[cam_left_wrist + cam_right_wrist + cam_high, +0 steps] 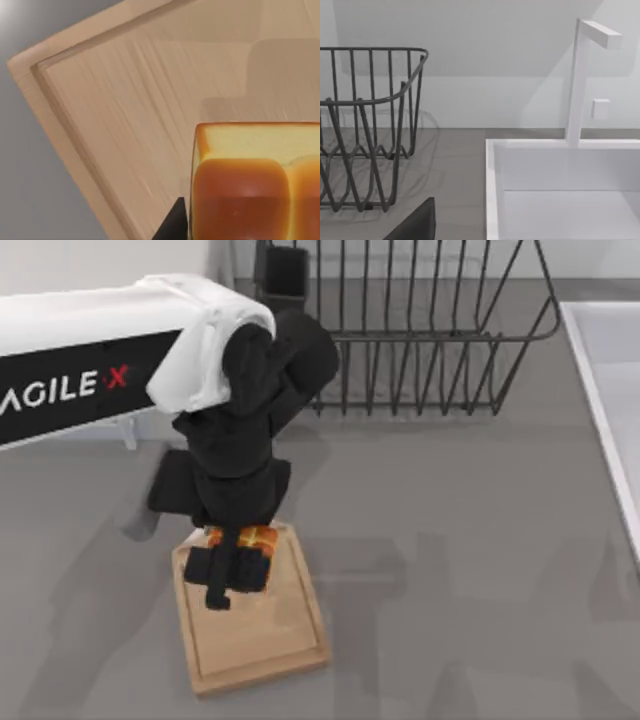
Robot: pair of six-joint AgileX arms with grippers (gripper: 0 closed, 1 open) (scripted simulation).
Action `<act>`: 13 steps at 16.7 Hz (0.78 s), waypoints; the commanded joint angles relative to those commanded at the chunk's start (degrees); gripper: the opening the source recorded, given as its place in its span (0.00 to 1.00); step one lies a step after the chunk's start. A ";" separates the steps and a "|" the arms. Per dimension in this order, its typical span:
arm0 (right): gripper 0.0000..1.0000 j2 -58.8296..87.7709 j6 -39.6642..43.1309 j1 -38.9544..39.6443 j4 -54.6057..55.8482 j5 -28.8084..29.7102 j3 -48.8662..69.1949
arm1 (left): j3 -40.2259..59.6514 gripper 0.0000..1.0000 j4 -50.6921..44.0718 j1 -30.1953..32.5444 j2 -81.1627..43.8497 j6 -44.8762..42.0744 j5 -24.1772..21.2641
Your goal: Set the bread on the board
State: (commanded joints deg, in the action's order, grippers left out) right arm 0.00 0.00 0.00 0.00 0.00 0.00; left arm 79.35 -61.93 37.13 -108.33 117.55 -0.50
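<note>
From my remote station I see the grey tabletop [480, 570] carrying a wire rack [420, 330] at the back and a white sink [560, 190] at the right. The board [262, 635] lies left of centre. My left arm reaches over its far end, and my left end effector [232, 565] is closed around the bread [255, 539], which sits low over the board's far end; I cannot tell whether it touches the wood.

The left arm [235, 440] hides most of the bread [255, 538] and the far end of the board [270, 630].
</note>
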 joint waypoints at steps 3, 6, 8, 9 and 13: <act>1.00 0.00 0.00 0.00 0.00 0.00 0.00 | 0.81 0.00 1.03 -1.85 -0.77 5.59 -0.08; 1.00 0.00 0.00 0.00 0.00 0.00 0.00 | 0.90 0.00 1.18 -2.15 -0.85 6.24 -0.09; 1.00 0.00 0.00 0.00 0.00 0.00 0.00 | 0.90 0.00 1.18 -2.15 -0.85 6.24 -0.09; 1.00 0.00 0.00 0.00 0.00 0.00 0.00 | 0.71 0.00 1.08 -1.90 -0.61 6.08 -0.07; 1.00 0.00 0.00 0.00 0.00 0.00 0.00 | -0.41 0.00 2.83 -1.97 -1.12 5.99 -0.08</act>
State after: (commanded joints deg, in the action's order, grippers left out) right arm 0.00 0.00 0.00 0.00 0.00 0.00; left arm 78.94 -59.10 35.16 -109.45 123.54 -0.58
